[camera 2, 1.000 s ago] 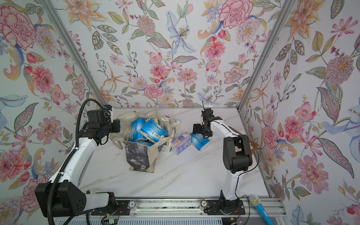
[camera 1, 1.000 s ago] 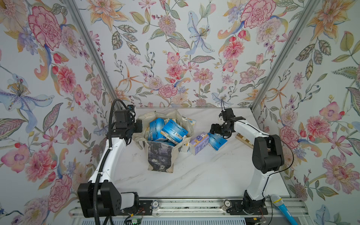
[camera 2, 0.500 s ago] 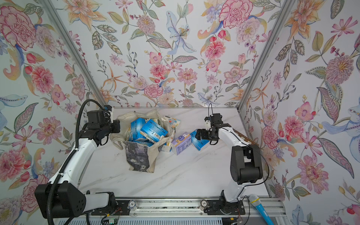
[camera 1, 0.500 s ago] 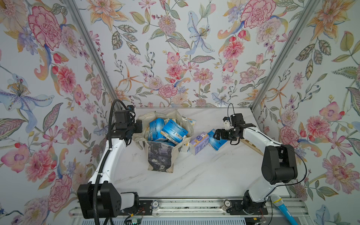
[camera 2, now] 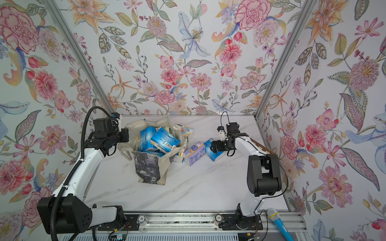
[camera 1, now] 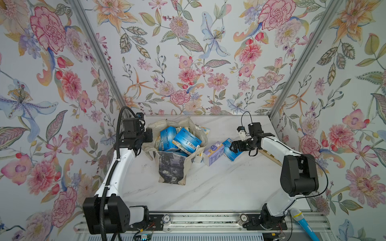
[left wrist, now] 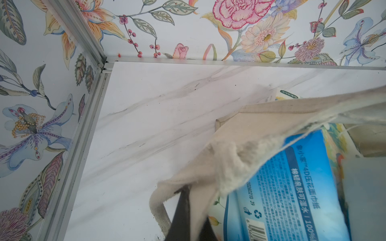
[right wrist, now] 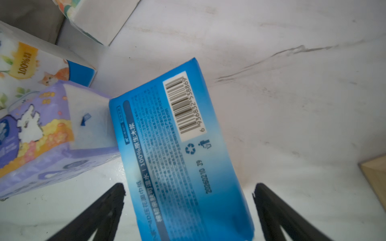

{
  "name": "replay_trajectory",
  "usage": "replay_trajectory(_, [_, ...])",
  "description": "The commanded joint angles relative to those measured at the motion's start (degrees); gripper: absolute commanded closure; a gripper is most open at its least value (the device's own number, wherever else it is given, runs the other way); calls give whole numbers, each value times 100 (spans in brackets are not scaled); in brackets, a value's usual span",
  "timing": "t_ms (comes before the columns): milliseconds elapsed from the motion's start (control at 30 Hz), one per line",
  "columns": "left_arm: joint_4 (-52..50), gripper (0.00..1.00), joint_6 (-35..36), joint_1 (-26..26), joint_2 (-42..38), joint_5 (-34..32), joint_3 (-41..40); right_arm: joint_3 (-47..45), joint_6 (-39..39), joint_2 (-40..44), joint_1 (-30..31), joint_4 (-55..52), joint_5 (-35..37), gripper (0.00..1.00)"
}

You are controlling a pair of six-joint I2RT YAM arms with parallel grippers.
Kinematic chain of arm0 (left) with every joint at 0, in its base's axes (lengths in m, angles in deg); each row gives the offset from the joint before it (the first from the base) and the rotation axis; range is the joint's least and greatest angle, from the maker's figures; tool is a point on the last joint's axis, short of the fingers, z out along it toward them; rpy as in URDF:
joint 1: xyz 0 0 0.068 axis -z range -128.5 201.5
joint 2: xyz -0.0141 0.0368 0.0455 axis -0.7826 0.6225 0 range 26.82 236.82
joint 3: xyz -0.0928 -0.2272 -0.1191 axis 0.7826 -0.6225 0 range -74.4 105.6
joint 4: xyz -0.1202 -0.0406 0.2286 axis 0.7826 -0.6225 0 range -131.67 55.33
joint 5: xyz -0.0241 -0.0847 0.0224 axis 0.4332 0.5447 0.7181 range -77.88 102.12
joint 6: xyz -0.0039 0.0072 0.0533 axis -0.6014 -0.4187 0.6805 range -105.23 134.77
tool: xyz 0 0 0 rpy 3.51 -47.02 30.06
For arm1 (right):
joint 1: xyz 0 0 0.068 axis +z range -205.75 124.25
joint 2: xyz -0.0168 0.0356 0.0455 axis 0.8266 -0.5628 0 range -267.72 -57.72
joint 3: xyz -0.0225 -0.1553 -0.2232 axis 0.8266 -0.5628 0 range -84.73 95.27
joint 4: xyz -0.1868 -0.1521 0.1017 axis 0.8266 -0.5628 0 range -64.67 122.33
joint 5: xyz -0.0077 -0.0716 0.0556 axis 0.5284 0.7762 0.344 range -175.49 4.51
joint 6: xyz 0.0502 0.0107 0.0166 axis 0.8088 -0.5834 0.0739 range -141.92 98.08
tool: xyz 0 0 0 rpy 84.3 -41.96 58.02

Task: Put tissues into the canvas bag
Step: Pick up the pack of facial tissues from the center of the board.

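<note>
The jaws of your right gripper (right wrist: 189,187) are spread wide with the blue plastic-wrapped tissue pack (right wrist: 177,146) between them, and the jaws of your left gripper (left wrist: 183,196) pinch the rim of the cream cloth bag (left wrist: 240,158).

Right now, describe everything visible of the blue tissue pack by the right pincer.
The blue tissue pack is brick-shaped, in glossy soft plastic wrap, with dark print, a white barcode label and a recycling mark. It rests on the marble table, one long edge against the lavender pack. The open right pincer straddles its near end, contact unclear.
</note>
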Motion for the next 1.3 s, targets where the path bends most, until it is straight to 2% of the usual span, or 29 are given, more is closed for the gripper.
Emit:
replay_trajectory(0, [57,99,-43,-70,-168,0,78,175,-209,-283,-68,56,-621,1])
replay_trajectory(167, [46,99,-32,-75,-132,7,111,213,-268,-417,-18,48,-1011,1])
replay_trajectory(333, [44,99,-3,-80,-89,-18,149,96,-391,-284,45,-52,-1057,1])
replay_trajectory(533, [100,99,1,-69,35,52,191,218,-683,-407,388,-607,-193,1])
replay_trajectory(767, [138,99,-3,-72,76,98,185,327,-627,-658,725,-691,195,1])
replay_trajectory(1200, [128,99,19,-76,-25,44,91,760,200,-1004,1261,-712,1628,1])
replay_trajectory(1267, [119,99,19,-68,-34,35,94,750,219,-950,1254,-747,1645,4])
